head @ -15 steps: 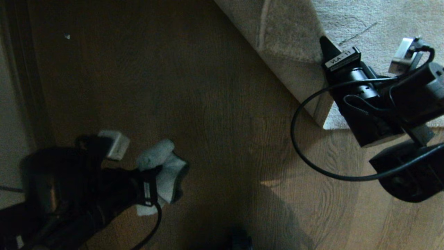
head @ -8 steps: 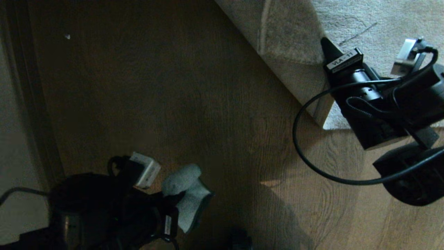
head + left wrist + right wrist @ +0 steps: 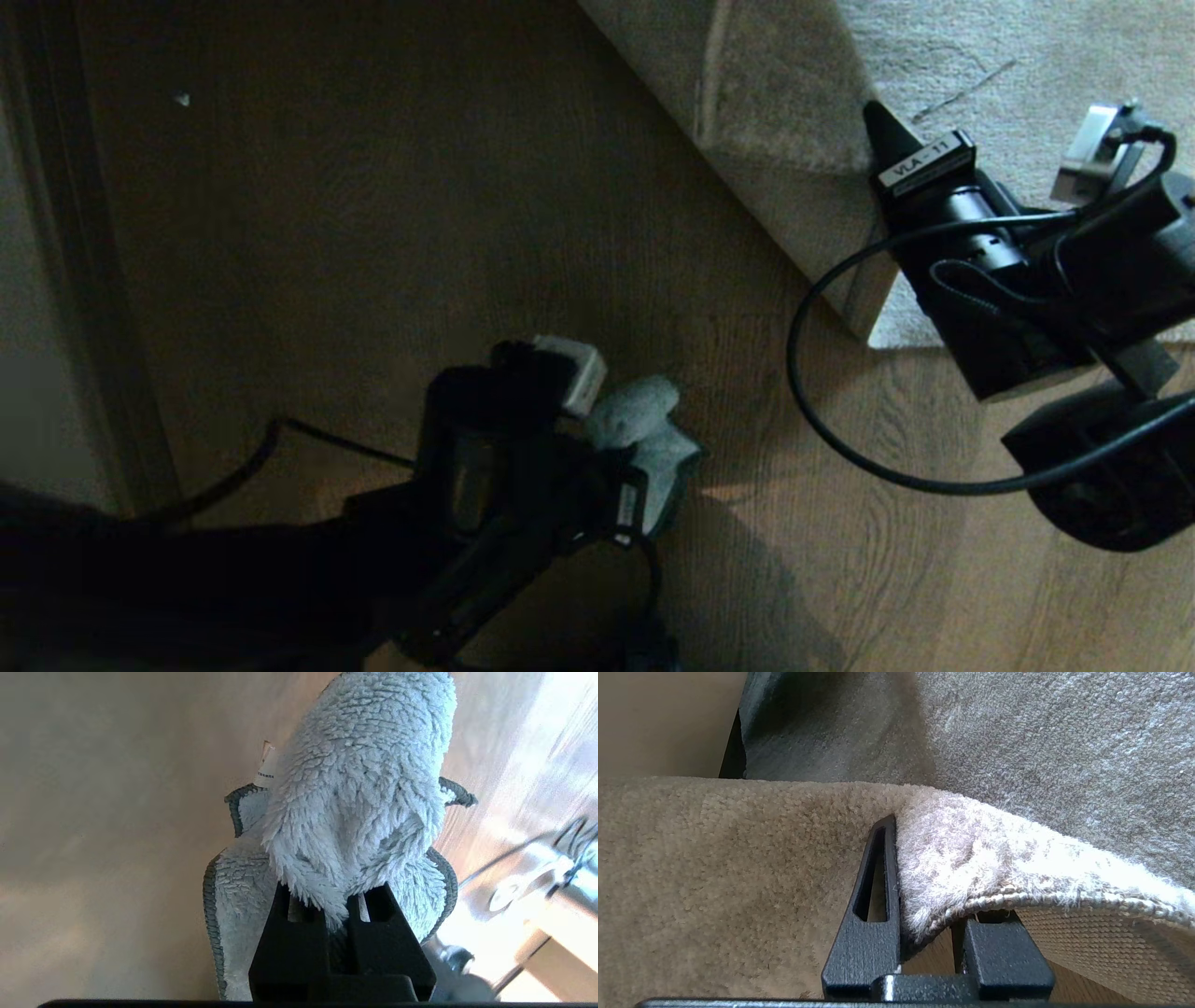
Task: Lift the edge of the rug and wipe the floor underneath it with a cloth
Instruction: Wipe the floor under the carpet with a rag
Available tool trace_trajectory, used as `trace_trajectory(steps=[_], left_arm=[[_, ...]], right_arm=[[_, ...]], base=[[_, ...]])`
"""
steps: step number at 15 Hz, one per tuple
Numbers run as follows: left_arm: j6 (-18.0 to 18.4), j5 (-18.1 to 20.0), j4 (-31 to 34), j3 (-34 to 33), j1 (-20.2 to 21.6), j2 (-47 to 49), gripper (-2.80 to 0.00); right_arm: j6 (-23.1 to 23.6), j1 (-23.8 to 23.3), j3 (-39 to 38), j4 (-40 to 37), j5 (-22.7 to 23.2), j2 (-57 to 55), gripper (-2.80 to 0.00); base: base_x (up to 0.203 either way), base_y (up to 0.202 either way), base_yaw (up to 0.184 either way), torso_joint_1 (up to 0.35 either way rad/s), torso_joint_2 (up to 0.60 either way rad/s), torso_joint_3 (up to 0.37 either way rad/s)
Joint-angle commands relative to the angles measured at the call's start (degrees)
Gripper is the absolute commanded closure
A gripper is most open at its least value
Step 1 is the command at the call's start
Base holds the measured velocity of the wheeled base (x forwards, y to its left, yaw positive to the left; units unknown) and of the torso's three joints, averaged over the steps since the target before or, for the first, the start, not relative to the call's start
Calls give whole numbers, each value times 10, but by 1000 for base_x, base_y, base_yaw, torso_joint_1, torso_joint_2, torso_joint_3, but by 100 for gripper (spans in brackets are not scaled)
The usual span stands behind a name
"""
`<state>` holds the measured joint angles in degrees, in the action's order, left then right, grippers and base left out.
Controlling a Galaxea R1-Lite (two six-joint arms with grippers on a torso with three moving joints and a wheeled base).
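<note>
The light grey rug (image 3: 980, 47) fills the upper right of the head view. My right gripper (image 3: 882, 126) is shut on the rug edge (image 3: 794, 187) near its square corner and holds it up off the brown floor (image 3: 467, 233). In the right wrist view the gripper (image 3: 931, 891) pinches the rug edge (image 3: 1017, 868), with the woven beige backing (image 3: 1101, 942) below. My left gripper (image 3: 621, 467) is low in the middle, shut on the fuzzy pale bluish cloth (image 3: 644, 425). In the left wrist view the cloth (image 3: 359, 788) bulges out of the gripper (image 3: 336, 896) over the floor.
A dark skirting strip and pale wall (image 3: 56, 280) run down the left side. A small white speck (image 3: 182, 98) lies on the floor far left. The right arm's black cable (image 3: 812, 401) loops over the boards. A sunlit patch (image 3: 934, 560) lies at lower right.
My left arm has swung to the right with the cloth, from the lower left to the lower middle, nearer the rug corner. The right gripper has kept still on the rug edge.
</note>
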<state>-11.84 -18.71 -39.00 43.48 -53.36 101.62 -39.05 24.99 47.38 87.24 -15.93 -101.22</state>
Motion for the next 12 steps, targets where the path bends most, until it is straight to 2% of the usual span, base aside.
trace_trajectory(steps=[1, 8, 12], left_arm=[[-1, -1, -4, 83, -8, 78, 0], [-3, -6, -2, 285, 2, 176, 0], [-3, -26, -2, 374, 35, 209, 0]], right_arm=[[-2, -4, -1, 27, -5, -1, 0], [-4, -11, -1, 27, -6, -7, 0], [-4, -12, 0, 27, -6, -9, 0]], base=[[0, 0, 0, 0, 0, 0], [0, 0, 0, 0, 0, 0], [0, 0, 0, 0, 0, 0]])
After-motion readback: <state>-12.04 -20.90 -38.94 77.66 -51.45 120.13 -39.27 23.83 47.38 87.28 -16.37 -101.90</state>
